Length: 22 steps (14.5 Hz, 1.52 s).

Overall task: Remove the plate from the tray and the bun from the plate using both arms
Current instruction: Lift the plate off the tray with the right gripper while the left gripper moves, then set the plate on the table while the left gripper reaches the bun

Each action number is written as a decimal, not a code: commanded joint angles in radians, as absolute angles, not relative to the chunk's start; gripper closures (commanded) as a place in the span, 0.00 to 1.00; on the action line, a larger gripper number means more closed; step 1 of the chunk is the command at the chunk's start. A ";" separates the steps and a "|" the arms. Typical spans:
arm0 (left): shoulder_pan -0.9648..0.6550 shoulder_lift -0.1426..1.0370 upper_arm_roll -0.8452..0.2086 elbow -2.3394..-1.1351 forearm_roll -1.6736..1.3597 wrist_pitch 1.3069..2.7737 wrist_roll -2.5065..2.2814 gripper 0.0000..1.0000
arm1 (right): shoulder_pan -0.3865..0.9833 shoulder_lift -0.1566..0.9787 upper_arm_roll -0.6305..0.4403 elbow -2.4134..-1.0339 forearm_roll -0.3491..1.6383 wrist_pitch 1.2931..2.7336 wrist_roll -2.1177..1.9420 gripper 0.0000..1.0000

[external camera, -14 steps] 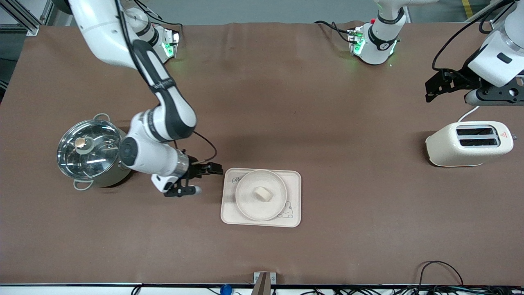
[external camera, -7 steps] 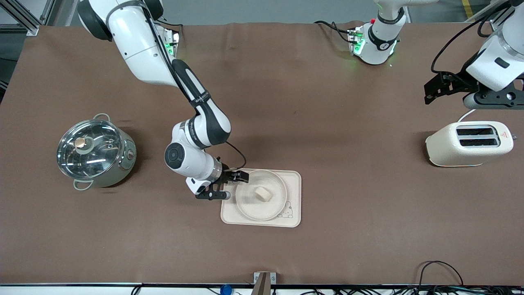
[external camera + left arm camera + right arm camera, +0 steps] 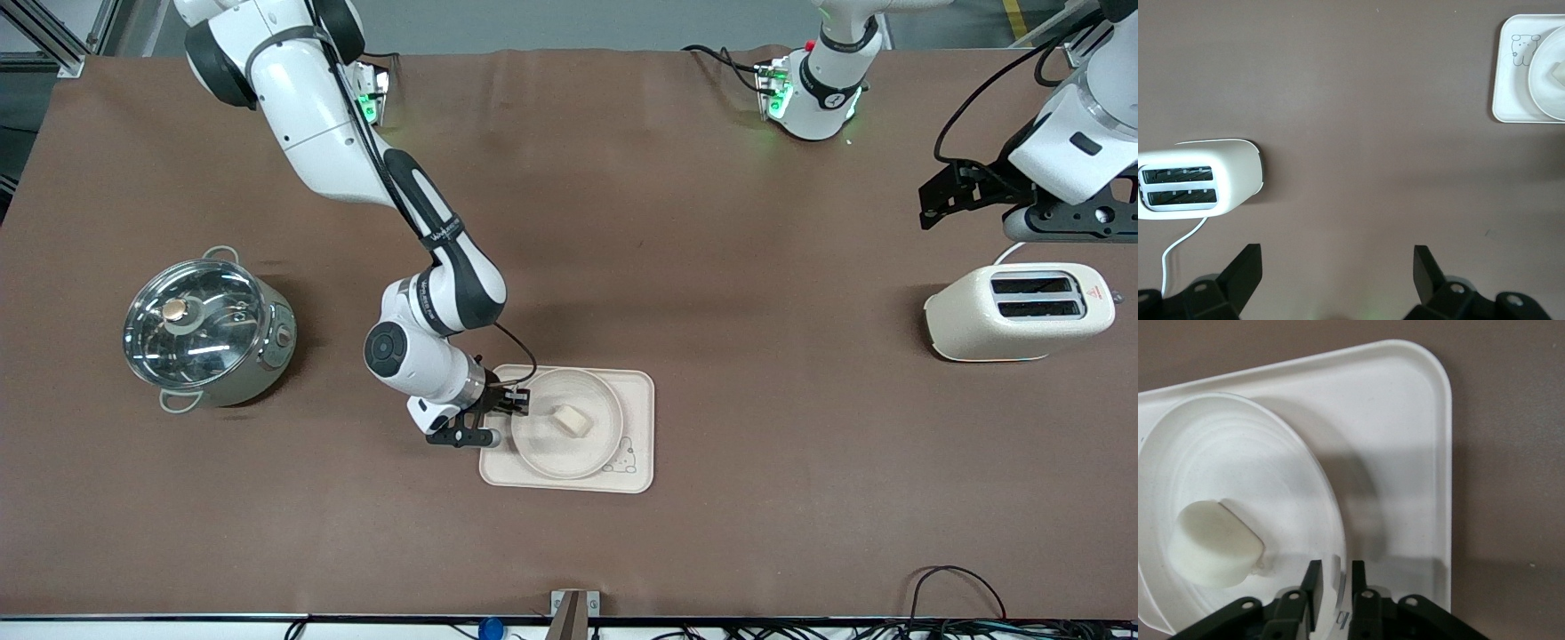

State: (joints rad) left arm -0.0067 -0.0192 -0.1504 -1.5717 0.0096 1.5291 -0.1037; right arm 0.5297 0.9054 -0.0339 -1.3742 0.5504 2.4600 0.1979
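Observation:
The round cream plate (image 3: 542, 444) lies on the rectangular tray (image 3: 636, 391), with the small pale bun (image 3: 572, 420) on it. My right gripper (image 3: 518, 402) is low at the plate's rim on the side toward the right arm's end of the table. In the right wrist view its fingers (image 3: 1313, 577) stand close together astride the plate's rim (image 3: 1335, 520), closing on it, with the bun (image 3: 1215, 550) just beside them. My left gripper (image 3: 932, 197) waits open and empty in the air above the table beside the toaster; it also shows in the left wrist view (image 3: 1336, 267).
A cream toaster (image 3: 1018, 311) stands at the left arm's end of the table and shows in the left wrist view (image 3: 1198, 187). A steel pot with a glass lid (image 3: 204, 329) stands at the right arm's end. The tray's rabbit corner (image 3: 1521, 50) shows too.
My right arm swung from beside the pot over to the tray, lowered to the plate's rim and began closing its fingers on it. The left arm barely shifted.

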 commanded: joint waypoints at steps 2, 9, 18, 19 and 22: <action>-0.008 -0.012 -0.147 -1.554 -0.011 1.520 -0.083 0.00 | 0.522 0.873 -0.005 -1.385 0.571 2.461 0.195 0.99; -0.014 -0.012 -0.156 -1.557 -0.011 1.517 -0.093 0.00 | 0.492 0.585 0.087 -1.802 0.575 2.473 0.071 1.00; -0.026 0.052 -0.215 -1.568 -0.012 1.532 -0.228 0.00 | 0.574 0.505 0.086 -1.982 0.574 2.431 -0.057 0.43; -0.026 0.076 -0.236 -1.568 -0.012 1.546 -0.273 0.00 | 0.565 0.505 0.086 -1.971 0.574 2.430 -0.049 0.09; -0.041 0.164 -0.307 -1.569 -0.009 1.604 -0.438 0.00 | 0.468 0.491 0.080 -1.870 0.577 2.288 -0.049 0.00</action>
State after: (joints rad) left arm -0.0334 0.1036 -0.2687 -1.5817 0.0067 1.5747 -0.3449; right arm 0.5509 0.5286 0.0763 -1.9223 0.5528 2.4120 -0.0214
